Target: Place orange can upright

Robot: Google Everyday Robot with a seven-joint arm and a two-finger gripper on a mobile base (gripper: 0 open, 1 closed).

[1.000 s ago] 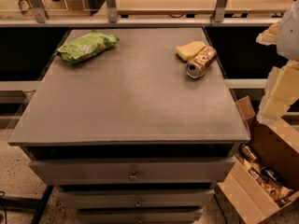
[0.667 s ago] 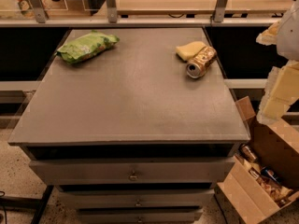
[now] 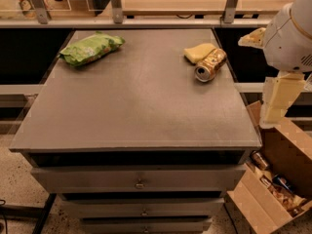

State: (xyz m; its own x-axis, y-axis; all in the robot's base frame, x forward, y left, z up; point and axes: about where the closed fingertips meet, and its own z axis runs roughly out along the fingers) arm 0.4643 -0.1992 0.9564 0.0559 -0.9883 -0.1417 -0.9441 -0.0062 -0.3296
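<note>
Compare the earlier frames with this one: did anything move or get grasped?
Only the hand visibly moved. The orange can lies on its side by the yellow sponge, the green bag sits far left, and the hand hangs beyond the table's right edge.

- The gripper (image 3: 276, 104) hung just off the right edge of the grey cabinet top (image 3: 141, 106), beside its near right corner.
- The orange can (image 3: 210, 66) lay on its side on that top. It was the thing nearest the gripper, farther back along the same edge, with its silver end turned to the front.
- A yellow sponge (image 3: 199, 52) lay touching the can, on the side away from the gripper.
- A green snack bag (image 3: 90, 48) lay flat at the far left corner, well apart from the gripper.
</note>
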